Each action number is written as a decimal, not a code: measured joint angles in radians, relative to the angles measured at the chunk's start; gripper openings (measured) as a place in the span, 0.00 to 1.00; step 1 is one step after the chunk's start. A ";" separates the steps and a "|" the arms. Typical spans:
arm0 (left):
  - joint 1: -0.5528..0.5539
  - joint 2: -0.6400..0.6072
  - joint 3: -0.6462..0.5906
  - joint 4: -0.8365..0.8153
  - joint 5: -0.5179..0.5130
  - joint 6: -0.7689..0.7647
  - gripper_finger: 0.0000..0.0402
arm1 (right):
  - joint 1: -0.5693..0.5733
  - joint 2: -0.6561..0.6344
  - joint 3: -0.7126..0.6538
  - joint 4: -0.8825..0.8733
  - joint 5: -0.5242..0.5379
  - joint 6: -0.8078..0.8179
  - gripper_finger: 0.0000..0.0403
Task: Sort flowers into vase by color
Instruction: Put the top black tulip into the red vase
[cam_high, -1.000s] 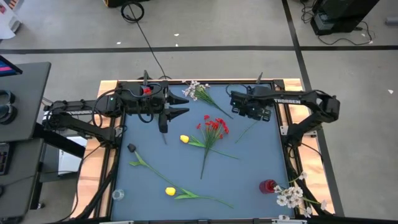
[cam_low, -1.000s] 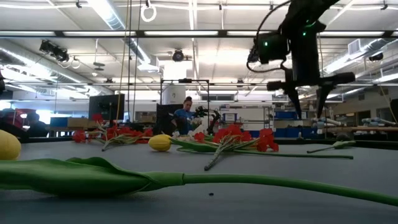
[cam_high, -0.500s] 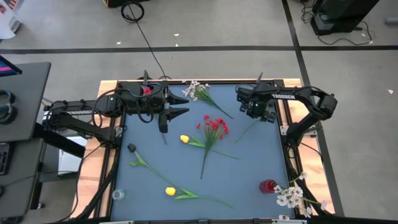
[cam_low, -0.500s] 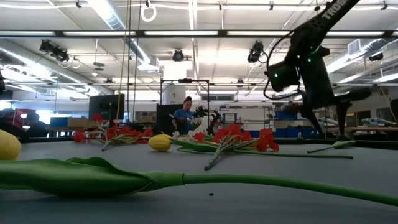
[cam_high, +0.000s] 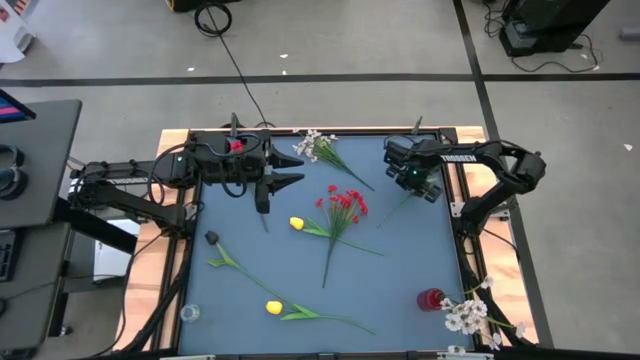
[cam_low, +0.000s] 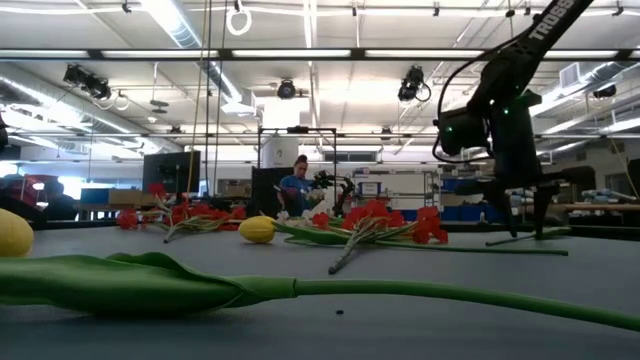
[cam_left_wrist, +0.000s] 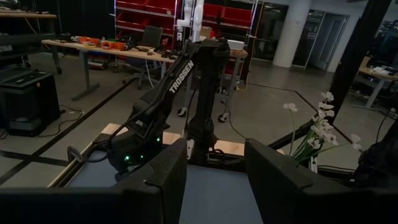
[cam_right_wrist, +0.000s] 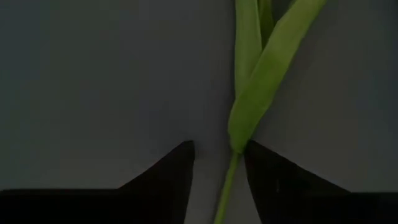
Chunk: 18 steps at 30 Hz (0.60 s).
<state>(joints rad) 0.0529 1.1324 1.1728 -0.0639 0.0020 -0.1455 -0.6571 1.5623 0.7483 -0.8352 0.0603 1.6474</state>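
On a blue-grey table (cam_high: 420, 260), seen from above, flowers lie scattered: a red blossom cluster (cam_high: 345, 203) at centre with its stem running down the frame, a yellow tulip (cam_high: 296, 224) just left of it, a second yellow tulip (cam_high: 273, 308) at lower centre-left, and a white spray (cam_high: 313, 146) at top centre. A bare green stem (cam_high: 398, 208) with long leaves lies at upper right of centre. The right gripper (cam_high: 415, 185) is lowered over this stem's upper end; in its wrist view the two dark fingers (cam_right_wrist: 168, 180) stand on either side of the stem (cam_right_wrist: 231, 180), partly open with a narrow gap, not yet pinching it. The low view shows this gripper (cam_low: 527, 232) reaching down to the tabletop at right. At lower right, a red vase (cam_high: 430, 299) stands beside more white blossoms (cam_high: 468, 314). The left gripper (cam_high: 290, 181) hovers at upper left, fingers apart and holding nothing. A small clear vase (cam_high: 189, 313) sits at lower left.
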 joint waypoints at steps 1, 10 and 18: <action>0.000 0.000 0.000 0.000 0.000 0.000 0.42 | 0.000 0.000 0.000 0.001 0.004 -0.001 0.33; 0.000 0.000 0.000 0.000 0.000 0.000 0.42 | 0.001 0.002 -0.001 0.015 0.044 -0.068 0.06; 0.000 0.000 0.000 0.000 0.000 0.000 0.42 | 0.035 0.003 0.023 0.009 0.070 -0.117 0.02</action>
<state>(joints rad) 0.0531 1.1324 1.1728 -0.0639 0.0017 -0.1455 -0.6219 1.5650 0.7716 -0.8258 0.1300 1.5305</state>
